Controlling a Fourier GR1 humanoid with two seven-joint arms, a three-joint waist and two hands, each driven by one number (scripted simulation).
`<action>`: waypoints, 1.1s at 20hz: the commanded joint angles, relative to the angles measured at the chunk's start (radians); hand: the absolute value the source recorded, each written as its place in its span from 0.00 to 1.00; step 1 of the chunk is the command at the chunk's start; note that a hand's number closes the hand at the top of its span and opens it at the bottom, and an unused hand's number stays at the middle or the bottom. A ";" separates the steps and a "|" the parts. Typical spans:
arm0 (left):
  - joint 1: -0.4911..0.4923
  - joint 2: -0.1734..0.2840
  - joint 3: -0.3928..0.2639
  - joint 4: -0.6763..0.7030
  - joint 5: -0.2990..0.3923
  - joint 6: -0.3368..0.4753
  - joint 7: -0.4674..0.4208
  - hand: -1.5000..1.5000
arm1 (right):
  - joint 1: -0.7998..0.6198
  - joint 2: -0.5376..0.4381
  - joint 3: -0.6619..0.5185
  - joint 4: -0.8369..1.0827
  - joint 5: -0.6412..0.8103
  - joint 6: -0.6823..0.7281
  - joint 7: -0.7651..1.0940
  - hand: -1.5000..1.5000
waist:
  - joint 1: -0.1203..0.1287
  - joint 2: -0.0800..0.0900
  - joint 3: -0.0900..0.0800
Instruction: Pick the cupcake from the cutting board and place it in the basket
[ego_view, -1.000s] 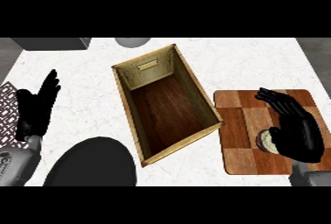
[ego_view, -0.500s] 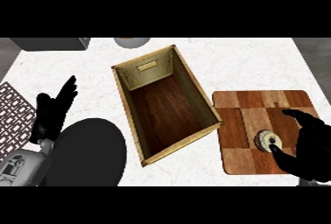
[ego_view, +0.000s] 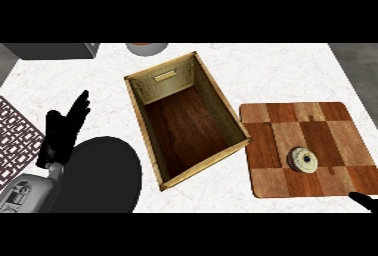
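The cupcake (ego_view: 302, 159), pale with a dark centre, sits on the checkered wooden cutting board (ego_view: 328, 120) at the right of the counter. To its left lies the wooden basket (ego_view: 140, 90), a long box with a dark floor and nothing inside. My left hand (ego_view: 64, 130) rests open at the left, fingers straight and pointing up, well away from the basket. Only a black tip of my right hand (ego_view: 365, 201) shows at the lower right corner, below the board and apart from the cupcake.
A dark round plate (ego_view: 100, 175) lies at the lower left beside my left forearm. A patterned mat (ego_view: 15, 135) is at the left edge. A grey appliance (ego_view: 52, 50) and a round pot (ego_view: 145, 48) stand at the back.
My right hand has pulled back off the cutting board toward the lower right corner, uncovering the cupcake, which stays on the board. The left hand has shifted slightly right.
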 joint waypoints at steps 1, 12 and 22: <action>-0.012 0.009 0.018 0.001 0.017 -0.018 0.013 0.50 | 0.101 -0.252 -0.056 -0.053 0.076 0.108 0.143 0.00 | -0.008 0.000 -0.002; -0.014 -0.060 0.013 0.024 -0.041 -0.032 -0.004 0.50 | 0.317 -0.306 -0.151 -0.325 0.012 0.404 0.322 0.00 | 0.018 0.002 0.005; -0.019 -0.065 0.083 0.078 -0.078 -0.112 -0.058 0.50 | 0.163 -0.127 -0.169 -0.258 0.133 0.401 0.381 0.00 | 0.031 0.005 0.005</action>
